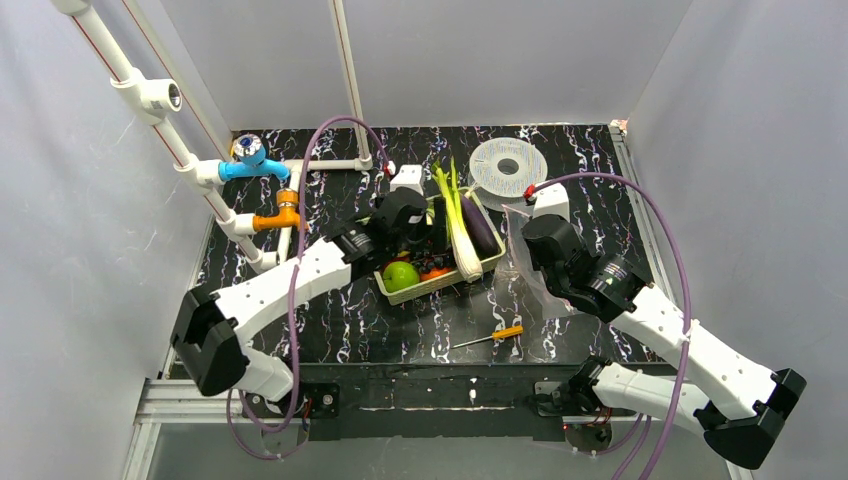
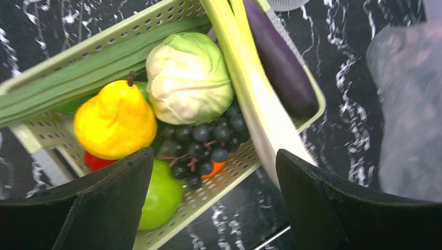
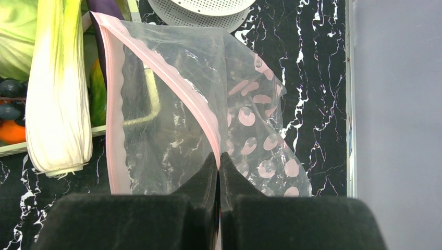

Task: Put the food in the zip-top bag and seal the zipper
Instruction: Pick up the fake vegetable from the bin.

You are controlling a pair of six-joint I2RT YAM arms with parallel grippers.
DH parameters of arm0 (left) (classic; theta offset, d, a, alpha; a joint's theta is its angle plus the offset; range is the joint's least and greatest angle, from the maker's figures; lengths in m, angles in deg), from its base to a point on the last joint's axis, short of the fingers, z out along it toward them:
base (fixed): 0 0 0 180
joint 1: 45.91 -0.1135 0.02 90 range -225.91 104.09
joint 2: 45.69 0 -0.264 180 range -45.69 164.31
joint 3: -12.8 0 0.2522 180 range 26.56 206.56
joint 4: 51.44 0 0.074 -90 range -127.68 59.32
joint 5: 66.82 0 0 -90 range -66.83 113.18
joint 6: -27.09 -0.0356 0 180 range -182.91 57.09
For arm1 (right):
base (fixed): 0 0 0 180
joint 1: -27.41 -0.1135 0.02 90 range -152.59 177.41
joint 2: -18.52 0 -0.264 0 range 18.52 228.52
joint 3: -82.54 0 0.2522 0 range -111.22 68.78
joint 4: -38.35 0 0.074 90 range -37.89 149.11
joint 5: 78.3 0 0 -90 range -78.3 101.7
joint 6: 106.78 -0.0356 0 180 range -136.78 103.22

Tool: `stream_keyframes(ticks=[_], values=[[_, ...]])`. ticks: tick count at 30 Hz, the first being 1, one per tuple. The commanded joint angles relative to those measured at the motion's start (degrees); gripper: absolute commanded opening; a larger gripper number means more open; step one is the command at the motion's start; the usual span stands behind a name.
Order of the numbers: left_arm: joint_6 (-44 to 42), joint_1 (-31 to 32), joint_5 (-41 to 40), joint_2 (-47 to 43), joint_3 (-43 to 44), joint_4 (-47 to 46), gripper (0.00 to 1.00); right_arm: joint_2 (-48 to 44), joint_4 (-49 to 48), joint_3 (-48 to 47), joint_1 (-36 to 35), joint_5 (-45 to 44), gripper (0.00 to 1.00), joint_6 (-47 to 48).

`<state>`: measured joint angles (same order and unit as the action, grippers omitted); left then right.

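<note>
Your black marbled table (image 1: 400,330) carries: pale-green basket (image 1: 450,278) ctr, grey spool (image 1: 488,172) far side, orange-handled screwdriver (image 1: 488,338) near edge.

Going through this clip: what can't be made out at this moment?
- Left claw: in the top view its own wrist hides it.
- Red food: in the left wrist view, mostly hidden behind the yellow fruit and a finger; kind unclear.
- Bag: only a blur at the right edge of the left wrist view.
- Bag's lower part: in the right wrist view, covered by the shut right claw.
</note>
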<state>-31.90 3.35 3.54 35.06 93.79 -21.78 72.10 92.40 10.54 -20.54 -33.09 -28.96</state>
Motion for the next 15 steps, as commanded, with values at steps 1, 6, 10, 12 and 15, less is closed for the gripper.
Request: stream_keyframes(ticks=[1, 6, 10, 12, 15], values=[[16.0, -0.4, -0.9, 6.1, 7.4, 4.7, 0.84, -1.3, -1.8, 0.4, 0.3, -0.4, 0.01, -0.6], [22.9, -0.4, -0.2, 12.8, 12.0, 4.0, 0.78, -1.9, -1.7, 0.4, 0.3, -0.1, 0.01, -0.7], [27.4, -0.3, -1.9, 16.5, 13.0, 3.8, 0.71, -2.2, -1.7, 0.3, 0.3, -0.2, 0.01, -0.8], [28.4, -0.3, -2.5, 18.0, 13.4, 3.1, 0.69, -2.3, -1.8, 0.4, 0.3, 0.1, 0.01, -0.8], [29.1, 0.0, -2.7, 19.5, 13.9, 2.7, 0.66, -2.4, -2.0, 0.5, 0.3, 0.3, 0.01, -0.8]])
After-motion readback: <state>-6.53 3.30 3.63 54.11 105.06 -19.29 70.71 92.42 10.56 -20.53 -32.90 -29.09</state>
